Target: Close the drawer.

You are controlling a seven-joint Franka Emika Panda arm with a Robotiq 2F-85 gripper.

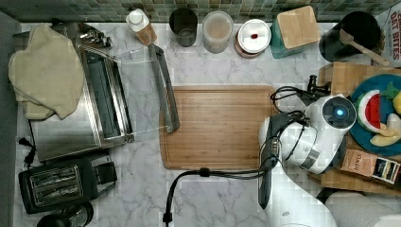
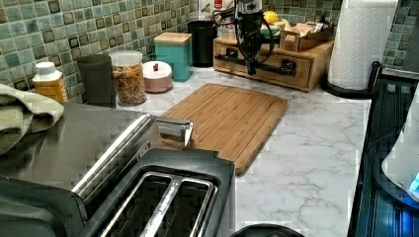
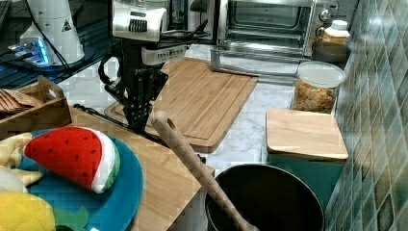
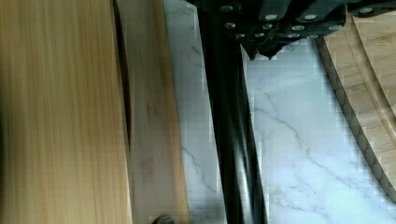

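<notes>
The drawer [image 2: 269,63] sits in a pale wooden cabinet block, its front crossed by a black bar handle [image 2: 230,58]. In the wrist view the drawer front [image 4: 152,121] stands a thin dark gap away from the cabinet's top [image 4: 60,116], so it is almost flush. My gripper [image 4: 262,52] points down just outside the black handle [image 4: 231,140], on the side away from the drawer, fingers shut together with nothing between them. The left view shows the gripper [image 2: 252,68] against the handle's middle. In the right view the gripper [image 3: 138,124] hangs at the cabinet's front edge.
A bamboo cutting board [image 1: 217,125] lies on the marble counter just beyond the handle. On the cabinet rest a blue plate [image 1: 364,135] of toy fruit and a small box. A toaster oven [image 1: 104,99] with its door open, a paper towel roll [image 2: 360,39] and canisters ring the counter.
</notes>
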